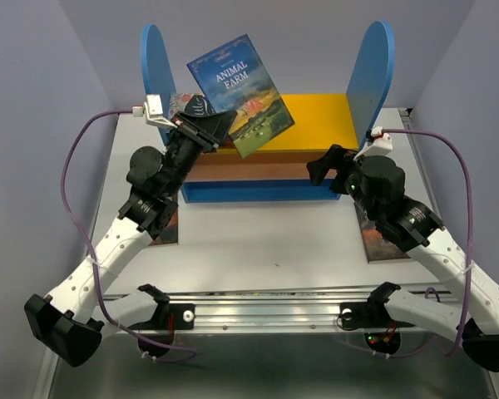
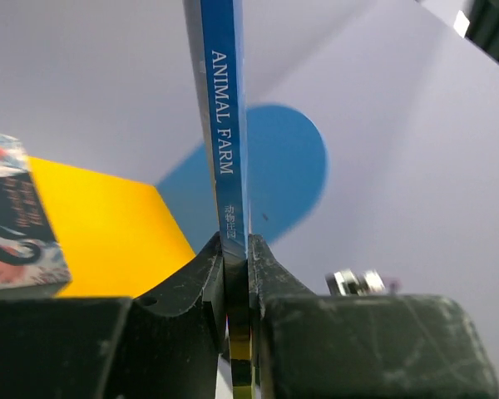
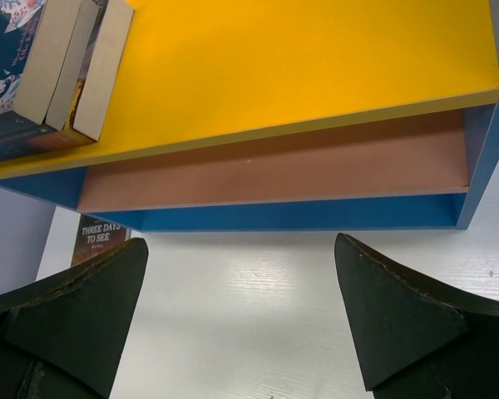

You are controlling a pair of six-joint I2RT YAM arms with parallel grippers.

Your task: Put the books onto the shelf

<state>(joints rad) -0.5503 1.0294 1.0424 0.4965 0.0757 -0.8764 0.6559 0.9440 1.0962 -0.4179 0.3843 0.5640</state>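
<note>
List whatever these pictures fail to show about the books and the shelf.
- Top view: the book under the right arm, mostly covered by it; title unreadable.
- Top view: the shelved books, hidden behind the left gripper and Animal Farm; count unclear.
- Right wrist view: those books' far parts, cut off by the top edge.

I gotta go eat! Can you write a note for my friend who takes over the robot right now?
Left claw: shut on the Animal Farm book, held up over the yellow board of the shelf.
Right claw: open, empty, in front of the shelf.
Done: three books lie stacked at the yellow board's left end.
Left to do: set Animal Farm down, then shelve the book by the left arm and the book by the right arm, both on the table.
</note>
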